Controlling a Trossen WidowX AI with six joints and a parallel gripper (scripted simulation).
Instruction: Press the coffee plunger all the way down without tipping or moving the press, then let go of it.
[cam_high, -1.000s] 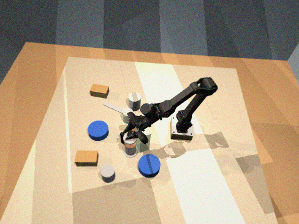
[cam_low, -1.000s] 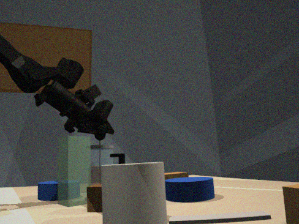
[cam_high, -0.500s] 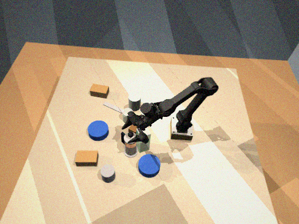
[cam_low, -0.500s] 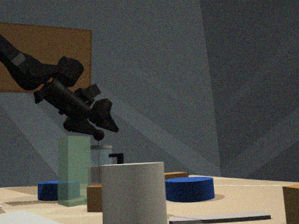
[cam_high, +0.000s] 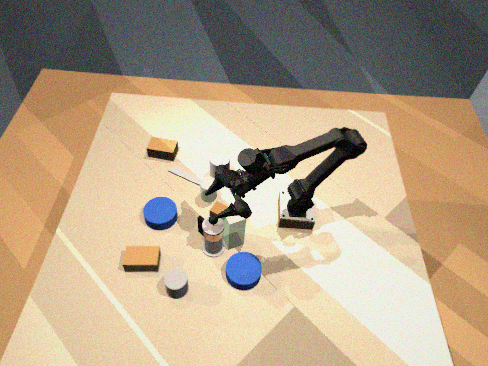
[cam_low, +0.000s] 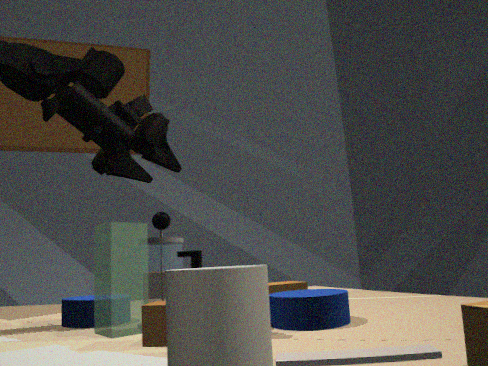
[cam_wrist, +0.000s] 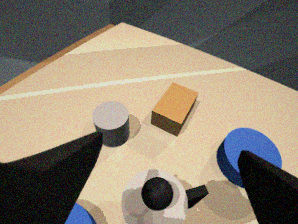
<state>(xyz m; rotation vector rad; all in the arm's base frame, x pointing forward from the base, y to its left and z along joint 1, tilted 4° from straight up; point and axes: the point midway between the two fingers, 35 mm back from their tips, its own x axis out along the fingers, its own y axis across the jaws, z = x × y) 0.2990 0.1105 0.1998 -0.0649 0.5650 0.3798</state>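
The coffee press (cam_high: 213, 245) (cam_low: 172, 255) (cam_wrist: 134, 200) stands upright, a clear cylinder with a pale lid and a black side handle (cam_high: 201, 226) (cam_low: 198, 258) (cam_wrist: 198, 195). Its black plunger knob (cam_low: 161, 220) (cam_wrist: 157, 193) sits a little above the lid, with a short length of thin rod showing between them in the exterior view. My gripper (cam_high: 211, 205) (cam_low: 165, 175) (cam_wrist: 171, 147) is wide open and empty, tilted downward above the knob and clear of it. In the wrist view the knob shows low between the spread fingers. In the top view one fingertip overlaps the knob.
A translucent green block (cam_high: 234, 233) (cam_low: 120, 275) stands close beside the press. Blue discs (cam_high: 160, 212) (cam_high: 243, 270), orange blocks (cam_high: 141, 256) (cam_high: 162, 146), a grey cylinder (cam_high: 176, 282) (cam_wrist: 111, 117), a pale cylinder (cam_low: 217, 315) and a flat grey strip (cam_high: 183, 175) lie around.
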